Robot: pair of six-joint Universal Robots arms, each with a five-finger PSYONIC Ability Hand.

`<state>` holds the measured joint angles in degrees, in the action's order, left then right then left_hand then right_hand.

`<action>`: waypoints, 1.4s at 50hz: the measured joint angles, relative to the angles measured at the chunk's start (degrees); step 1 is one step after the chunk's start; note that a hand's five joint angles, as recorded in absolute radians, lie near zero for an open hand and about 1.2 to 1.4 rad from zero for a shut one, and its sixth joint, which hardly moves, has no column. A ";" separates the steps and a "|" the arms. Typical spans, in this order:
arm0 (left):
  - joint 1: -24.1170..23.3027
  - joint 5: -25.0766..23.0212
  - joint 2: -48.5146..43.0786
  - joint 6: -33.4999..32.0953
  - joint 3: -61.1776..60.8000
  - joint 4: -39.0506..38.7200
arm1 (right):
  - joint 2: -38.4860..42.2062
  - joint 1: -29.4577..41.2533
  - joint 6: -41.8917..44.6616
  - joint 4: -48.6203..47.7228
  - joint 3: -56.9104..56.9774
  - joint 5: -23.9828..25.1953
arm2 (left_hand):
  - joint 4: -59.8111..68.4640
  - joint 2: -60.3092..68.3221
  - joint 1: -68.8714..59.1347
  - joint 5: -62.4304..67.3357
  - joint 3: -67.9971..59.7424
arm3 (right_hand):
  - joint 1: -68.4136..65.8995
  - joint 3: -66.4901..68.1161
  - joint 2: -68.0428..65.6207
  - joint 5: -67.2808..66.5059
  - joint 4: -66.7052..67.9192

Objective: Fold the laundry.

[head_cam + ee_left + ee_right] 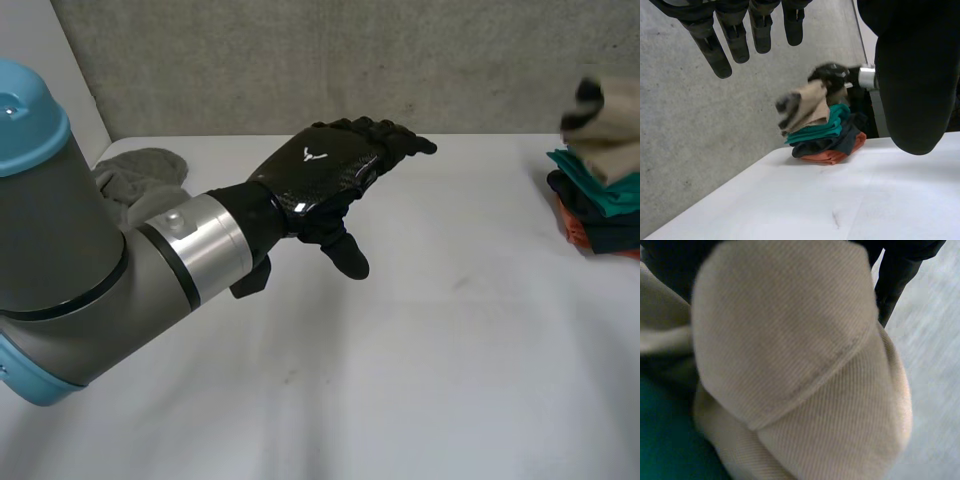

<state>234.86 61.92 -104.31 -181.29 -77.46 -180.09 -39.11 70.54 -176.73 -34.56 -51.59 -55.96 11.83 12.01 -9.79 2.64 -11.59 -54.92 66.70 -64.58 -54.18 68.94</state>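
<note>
The left hand (330,170) is hovering above the middle of the white table (450,360). Its fingers are stretching out straight, its thumb is hanging down, and it is holding nothing. At about 3 o'clock on the table a stack of folded clothes (600,215) is sitting: an orange piece (825,157) at the bottom, a dark piece (822,146) over it, and a teal piece (817,131) above that. A beige cloth (790,365) is moving just above the stack. The right hand (832,75) is carrying this cloth, moving fast. At about 10 o'clock, behind the left arm (60,270), a grey cloth (140,180) is lying in a loose heap.
</note>
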 measured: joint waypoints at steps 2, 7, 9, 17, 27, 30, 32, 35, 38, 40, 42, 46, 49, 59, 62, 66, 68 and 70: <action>0.00 0.00 -0.38 -0.01 -0.09 0.00 | 2.54 -1.52 0.08 -0.18 -0.23 3.44 | 0.00 0.00 0.00 0.00 0.00 | 0.00 0.22 0.00 -0.53 0.02; -0.01 0.01 -1.30 -0.03 -0.16 0.00 | 6.72 -4.23 0.70 -0.88 -1.83 10.07 | 0.00 0.00 0.00 0.00 0.00 | 0.00 0.22 0.00 -4.11 0.28; -0.01 0.01 -1.48 -0.03 -0.15 -0.01 | 7.13 -5.03 0.96 -1.43 -2.63 11.47 | 0.00 0.00 0.00 0.00 0.00 | 0.00 0.23 0.00 -4.44 0.39; -0.09 -0.12 -1.45 0.08 0.00 -0.08 | 3.14 -6.28 1.19 -2.96 -5.73 11.46 | 0.00 0.00 0.00 0.00 0.00 | 28.39 -38.81 38.79 33.16 -40.01; -0.71 -0.15 -0.53 0.20 0.00 -0.23 | -8.08 -6.50 2.50 6.40 -10.95 2.04 | 0.00 0.00 0.00 0.00 0.00 | 42.03 -54.34 52.20 51.41 -56.46; -1.13 -0.13 -0.02 0.23 -0.04 -0.26 | -11.80 -7.09 5.27 11.46 -12.83 -0.82 | 0.00 0.00 0.00 0.00 0.00 | 42.03 -54.34 52.20 51.41 -56.46; -1.31 -0.12 0.36 0.24 -0.07 -0.27 | -13.41 -7.45 6.91 13.73 -13.50 -1.96 | 0.00 0.00 0.00 -0.01 0.00 | 42.03 -54.34 52.20 51.42 -56.46; -1.51 -0.12 1.08 0.28 -0.10 -0.29 | -17.41 -8.39 11.62 19.32 -14.72 -5.09 | 0.00 0.00 0.00 0.00 0.00 | 42.03 -54.34 52.20 51.42 -56.46; -1.59 -0.12 1.91 0.31 -0.01 -0.33 | -22.07 -9.03 17.99 24.92 -14.95 -11.15 | 0.00 0.00 0.00 0.00 0.00 | 42.03 -54.34 52.20 51.41 -56.46; -1.61 -0.10 2.63 0.32 0.26 -0.37 | -24.40 -9.06 21.28 26.68 -14.73 -15.48 | 0.00 0.00 0.00 -0.01 0.00 | 42.03 -54.34 52.20 51.41 -56.46; -1.61 -0.08 2.99 0.34 0.45 -0.40 | -25.39 -8.97 22.57 26.95 -14.67 -17.55 | 0.00 0.00 0.00 0.00 0.00 | 42.03 -54.34 52.20 51.41 -56.46; -1.40 0.09 5.17 0.44 2.12 -0.92 | -30.07 -7.01 25.30 23.46 -15.83 -23.63 | 0.00 0.00 0.00 0.00 0.00 | 42.03 -54.34 52.20 51.41 -56.46; -0.72 1.10 6.87 0.67 3.90 -1.42 | -34.96 -2.54 24.19 16.77 -20.13 -22.59 | 0.00 0.00 0.00 0.00 0.00 | 42.03 -54.34 52.20 51.41 -56.46; 11.27 11.25 8.39 -0.21 6.94 -2.07 | -48.59 12.98 19.86 -1.22 -44.50 -7.52 | 0.00 -0.01 0.00 0.00 0.00 | 42.04 -54.34 52.30 51.41 -56.54; 17.45 13.28 6.46 -2.17 6.77 -2.08 | -50.37 17.36 19.74 -2.01 -51.26 -4.86 | -0.02 -0.03 0.00 0.00 0.00 | 42.03 -54.34 52.30 51.41 -56.54; 23.99 14.21 1.54 -7.38 6.64 -2.41 | -49.88 21.96 20.54 1.66 -56.36 -4.37 | -0.07 -0.09 0.00 0.00 0.00 | 42.03 -54.34 52.30 51.41 -56.54; 27.71 14.27 -3.11 -12.45 6.97 -3.22 | -47.89 24.79 21.81 6.51 -58.30 -5.19 | -0.07 -0.09 0.00 0.00 0.00 | 42.03 -54.34 52.30 51.41 -56.54; 30.12 14.10 -7.78 -16.98 7.70 -4.47 | -45.32 26.74 23.35 11.00 -59.12 -6.28 | -0.07 -0.09 0.00 0.00 0.00 | 42.03 -54.34 52.30 51.41 -56.54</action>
<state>264.98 76.02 -112.08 -198.27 -69.76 -184.56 -84.43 97.28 -153.37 -23.57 -110.71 -62.24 11.76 11.93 -9.79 2.65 -11.58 -12.89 12.36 -12.28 -2.77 12.40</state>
